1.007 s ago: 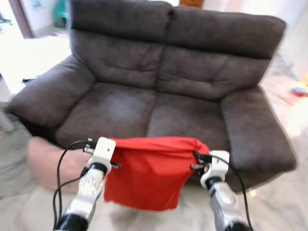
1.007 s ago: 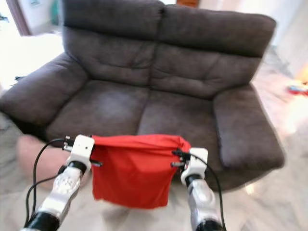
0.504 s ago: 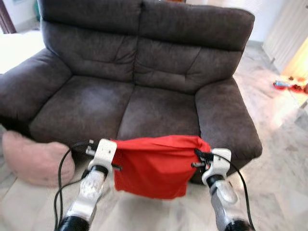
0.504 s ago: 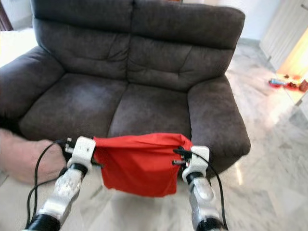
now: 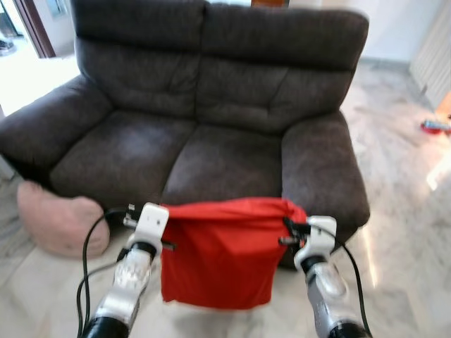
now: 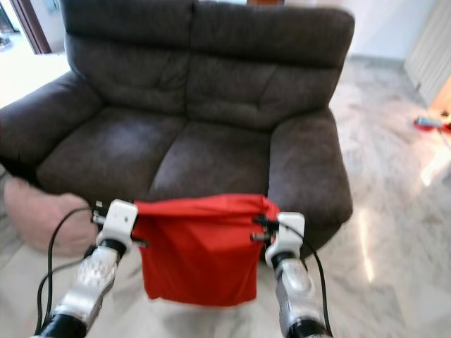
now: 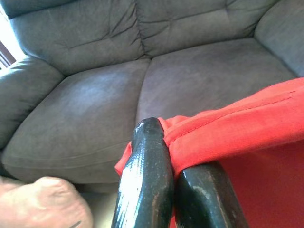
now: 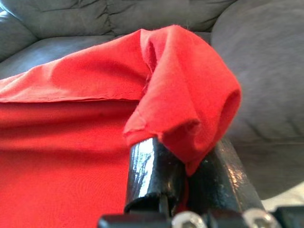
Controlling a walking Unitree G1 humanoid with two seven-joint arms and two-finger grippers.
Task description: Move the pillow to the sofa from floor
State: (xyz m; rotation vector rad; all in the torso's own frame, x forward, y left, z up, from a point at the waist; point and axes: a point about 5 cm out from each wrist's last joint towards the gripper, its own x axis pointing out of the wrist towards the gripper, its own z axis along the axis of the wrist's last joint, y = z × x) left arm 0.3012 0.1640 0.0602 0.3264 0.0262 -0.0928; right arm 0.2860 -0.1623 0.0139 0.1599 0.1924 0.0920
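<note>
hanging between the two raised arms is a red cloth (image 5: 218, 260), stretched flat by its upper corners and drooping freely below them, in front of the dark grey sofa (image 5: 211, 113) and not touching it. the left gripper (image 7: 164, 156) has its two black fingers (image 7: 145, 175) pressed together on the folded top edge of the cloth at the robot's left corner, and the right gripper (image 8: 183, 178) is clamped the same way on the bunched corner at the robot's right, where the fabric rolls over the fingertips. a pink pillow (image 5: 62, 224) lies on the pale marble floor (image 5: 402, 211), just beside the sofa's front corner under its left armrest, to the left of the left arm and apart from both grippers. black cables (image 5: 88, 260) loop along the left forearm. far off on the right, on the floor, small coloured objects (image 5: 435, 127) are too blurred to identify.
</note>
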